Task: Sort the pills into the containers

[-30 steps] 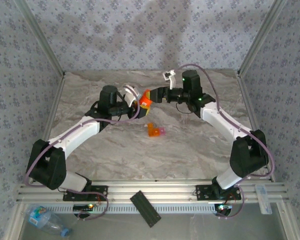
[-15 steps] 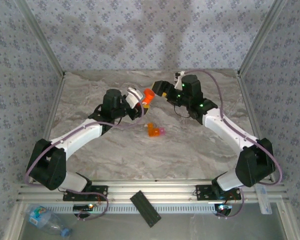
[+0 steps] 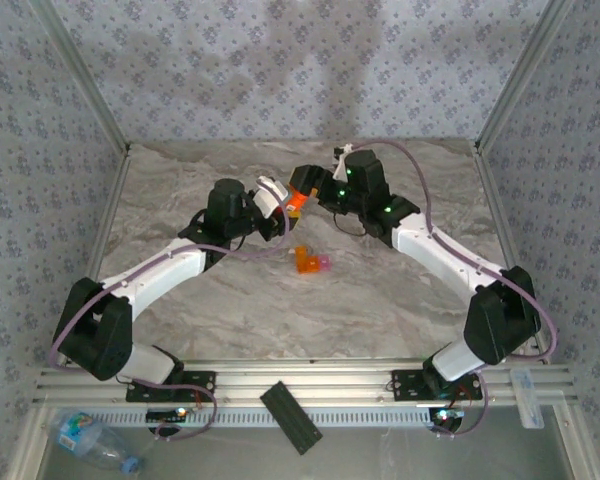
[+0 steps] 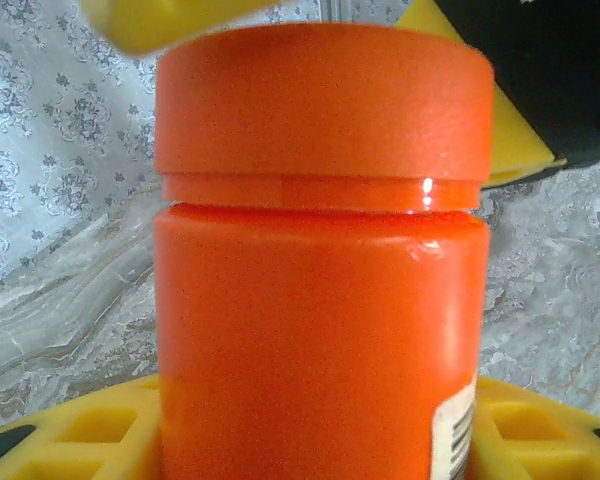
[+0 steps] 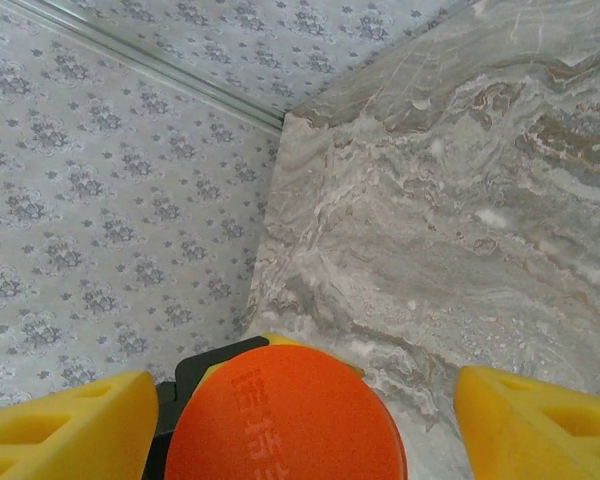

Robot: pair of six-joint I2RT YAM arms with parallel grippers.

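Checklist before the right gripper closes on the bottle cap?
1. Bottle clamped in left gripper: ok.
2. Cap on bottle: ok.
3. Right gripper open, one finger each side of cap: ok.
4. Cap centred between those fingers: not ok, nearer one.
5. Small box on table, apart from both grippers: ok.
6. Bottle's contents: cannot tell, wall opaque.

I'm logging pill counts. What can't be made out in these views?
Pill bottle contents: left wrist view, opaque orange wall and shut cap hide them.
Label text: left wrist view, cut by the bottom edge.
Cap lettering: right wrist view, faint, cut by the bottom edge.
Orange compartment contents: top view, too small.
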